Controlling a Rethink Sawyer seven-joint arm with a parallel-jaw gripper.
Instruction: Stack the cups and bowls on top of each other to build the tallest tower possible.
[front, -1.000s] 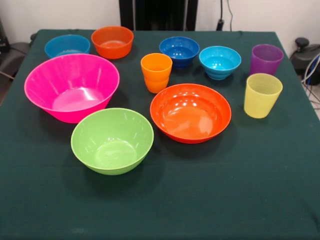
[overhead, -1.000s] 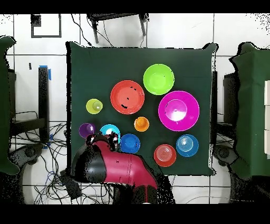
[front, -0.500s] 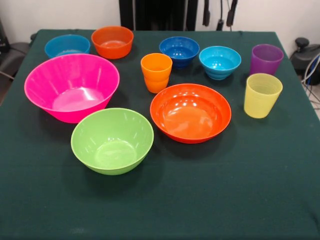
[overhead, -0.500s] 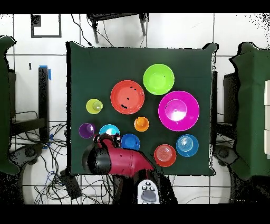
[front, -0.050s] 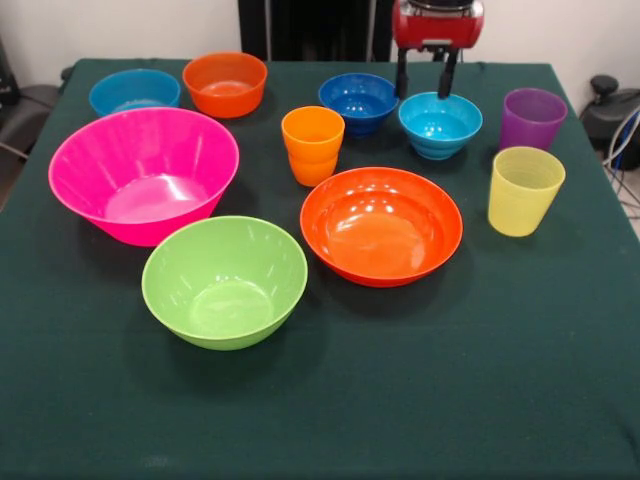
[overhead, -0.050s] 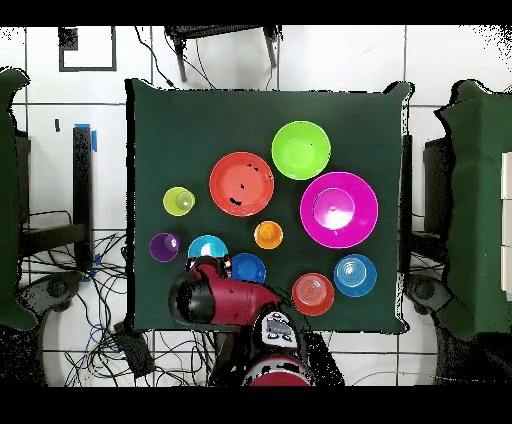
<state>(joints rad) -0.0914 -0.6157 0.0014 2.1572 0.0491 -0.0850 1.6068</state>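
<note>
My gripper (front, -0.050s: 425, 85) hangs open and empty over the far rim of the cyan bowl (front, -0.050s: 440, 125), beside the dark blue bowl (front, -0.050s: 359, 102). From overhead, the gripper (overhead, -0.050s: 212, 264) sits over the lower edge of the cyan bowl (overhead, -0.050s: 207, 247), left of the dark blue bowl (overhead, -0.050s: 247, 270). The orange cup (front, -0.050s: 312, 145), purple cup (front, -0.050s: 532, 118) and yellow cup (front, -0.050s: 525, 190) stand upright. The pink bowl (front, -0.050s: 143, 172), lime green bowl (front, -0.050s: 224, 280), shallow orange bowl (front, -0.050s: 381, 224), small orange bowl (front, -0.050s: 225, 84) and blue bowl (front, -0.050s: 134, 92) each stand alone. No tower shows.
The dark green table (front, -0.050s: 480, 380) has bare cloth along its near side. My red arm (overhead, -0.050s: 235, 302) reaches in over the table's edge in the overhead view. Cables lie on the floor beside the base.
The gripper has come down into the front view, from only its fingertips at the top edge to hanging over the cyan bowl. The cups and bowls have not moved.
</note>
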